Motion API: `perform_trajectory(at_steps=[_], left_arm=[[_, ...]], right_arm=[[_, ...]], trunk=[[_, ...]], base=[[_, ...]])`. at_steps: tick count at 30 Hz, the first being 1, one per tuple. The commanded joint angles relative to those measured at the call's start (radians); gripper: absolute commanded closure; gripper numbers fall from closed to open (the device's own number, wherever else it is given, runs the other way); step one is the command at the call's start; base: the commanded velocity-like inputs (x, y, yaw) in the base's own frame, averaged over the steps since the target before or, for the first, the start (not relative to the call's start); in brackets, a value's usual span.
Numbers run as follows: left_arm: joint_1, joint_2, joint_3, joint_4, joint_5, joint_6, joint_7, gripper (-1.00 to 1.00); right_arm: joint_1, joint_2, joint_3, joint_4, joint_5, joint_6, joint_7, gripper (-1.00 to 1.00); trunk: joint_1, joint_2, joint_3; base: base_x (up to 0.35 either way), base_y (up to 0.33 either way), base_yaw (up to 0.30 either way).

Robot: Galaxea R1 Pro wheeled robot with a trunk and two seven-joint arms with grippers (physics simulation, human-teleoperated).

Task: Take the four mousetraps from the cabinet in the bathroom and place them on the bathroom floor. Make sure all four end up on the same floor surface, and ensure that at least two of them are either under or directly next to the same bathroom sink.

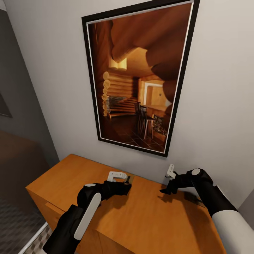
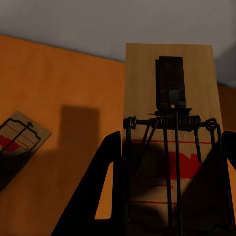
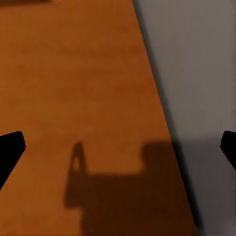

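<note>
Pickup step, I judge: left gripper (image 2: 169, 196) clenched on mousetrap (image 2: 169, 93) over cabinet (image 1: 151, 218) top; second trap (image 2: 19, 137) lies beside. Right gripper (image 1: 168, 183) released, nothing between fingers. Next I'd carry trap down to floor

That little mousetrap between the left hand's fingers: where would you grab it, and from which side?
By its long wooden edges, I'd judge, coming in along its length from the end nearer the left hand. The mousetrap is flat, with the spring and wire bar sitting on top along the middle, so pinching the bare sides avoids the metal. The fingers already flank it that way.
</note>
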Motion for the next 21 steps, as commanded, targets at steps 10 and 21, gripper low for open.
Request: perform_trajectory(at_steps=[10,21], left_arm=[[-0.001,0.001,0.000,-0.002,0.007,0.004,0.007,1.00],[-0.001,0.004,0.000,-0.002,0.007,0.003,0.008,1.00]], right_arm=[[-0.001,-0.002,0.001,-0.002,0.001,0.010,0.003,-1.00],[-0.001,-0.002,0.001,-0.002,0.001,0.010,0.003,-1.00]], trunk=[[0.001,-0.002,-0.002],[0.001,-0.002,-0.002]], base=[[0.000,0.000,0.000],[0.000,0.000,0.000]])
